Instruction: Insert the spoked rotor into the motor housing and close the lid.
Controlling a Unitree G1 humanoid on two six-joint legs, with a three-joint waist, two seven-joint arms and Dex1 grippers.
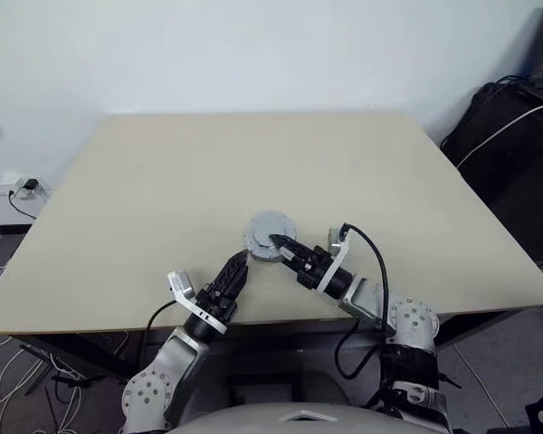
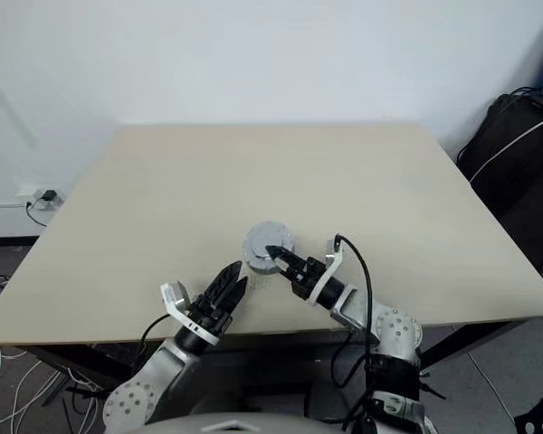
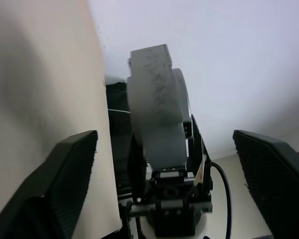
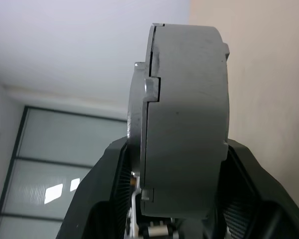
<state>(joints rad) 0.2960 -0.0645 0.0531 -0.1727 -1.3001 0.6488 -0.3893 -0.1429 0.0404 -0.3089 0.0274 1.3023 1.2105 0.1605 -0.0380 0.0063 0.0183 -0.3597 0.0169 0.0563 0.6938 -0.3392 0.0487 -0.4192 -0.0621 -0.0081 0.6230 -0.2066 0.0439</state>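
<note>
Now right gripper (image 1: 284,244) clamps motor housing (image 1: 269,236); left gripper (image 1: 238,268) agape nearby.

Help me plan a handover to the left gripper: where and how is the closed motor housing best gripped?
Grip the motor housing across its flat faces, coming from the rim side opposite the right gripper, which pinches it edge-on; the left gripper is already open.

Beige table (image 1: 163,190), plain top; grey round assembly (image 1: 270,237) near front edge.
</note>
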